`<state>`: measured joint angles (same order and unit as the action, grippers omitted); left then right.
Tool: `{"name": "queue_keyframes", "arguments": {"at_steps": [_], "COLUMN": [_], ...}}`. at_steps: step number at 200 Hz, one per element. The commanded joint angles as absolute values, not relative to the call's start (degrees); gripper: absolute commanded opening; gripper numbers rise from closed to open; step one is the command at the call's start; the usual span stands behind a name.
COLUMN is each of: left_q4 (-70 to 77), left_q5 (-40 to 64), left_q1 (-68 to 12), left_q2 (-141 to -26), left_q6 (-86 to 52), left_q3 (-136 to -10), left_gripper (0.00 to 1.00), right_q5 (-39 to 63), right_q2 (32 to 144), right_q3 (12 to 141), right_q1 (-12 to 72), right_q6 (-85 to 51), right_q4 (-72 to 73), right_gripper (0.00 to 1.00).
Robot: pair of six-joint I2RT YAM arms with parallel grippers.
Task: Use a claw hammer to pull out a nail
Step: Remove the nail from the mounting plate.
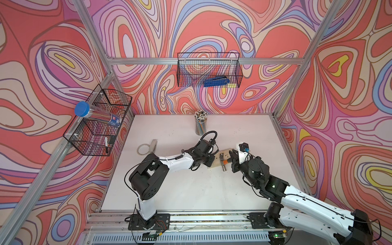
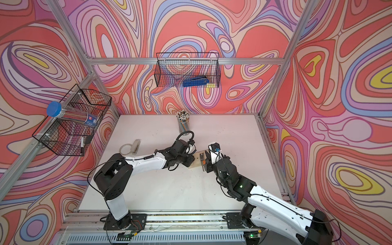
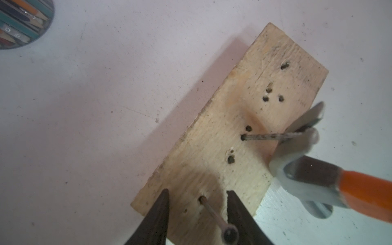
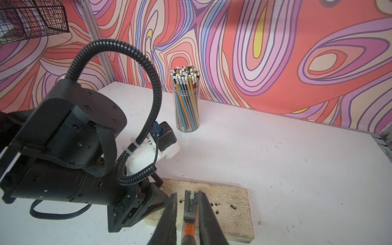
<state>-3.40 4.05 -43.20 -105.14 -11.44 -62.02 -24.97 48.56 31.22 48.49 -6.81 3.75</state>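
A wooden board (image 3: 233, 106) with several holes lies mid-table, seen in both top views (image 1: 221, 153) (image 2: 197, 161). The claw hammer (image 4: 192, 210) has its silver claw (image 3: 297, 148) hooked round a nail (image 3: 273, 136) that stands out of the board. My right gripper (image 4: 187, 193) is shut on the hammer just behind its orange neck (image 1: 228, 162); the long black handle is hidden. My left gripper (image 3: 198, 191) is open at the board's left end (image 1: 210, 160). Its fingertips rest on the wood either side of a second nail (image 3: 212, 214) without clamping it.
A clear cup of pencils (image 1: 200, 125) stands at the back of the table. A pale grey thing with a ring (image 1: 143, 148) lies to the left. Wire baskets hang on the left wall (image 1: 99, 125) and the back wall (image 1: 209, 70).
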Motion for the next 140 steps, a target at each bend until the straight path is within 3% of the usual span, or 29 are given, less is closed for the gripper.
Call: {"name": "queue_keyframes", "arguments": {"at_steps": [1, 140], "left_q4": [-20.73, -21.18], "left_q5": [2.11, 2.03], "left_q1": [-43.06, -43.2], "left_q2": [-113.29, -113.9], "left_q6": [-13.49, -13.71], "left_q3": [-56.93, -57.39], "left_gripper": [0.45, 0.45], "right_q5": [-23.82, -26.66], "right_q2": [49.05, 40.66], "right_q3": [28.73, 22.5], "right_q1": [49.34, 49.4], "right_q6": [-9.71, -15.35], "right_q4": [4.71, 1.14], "right_gripper": [0.0, 0.0]}}
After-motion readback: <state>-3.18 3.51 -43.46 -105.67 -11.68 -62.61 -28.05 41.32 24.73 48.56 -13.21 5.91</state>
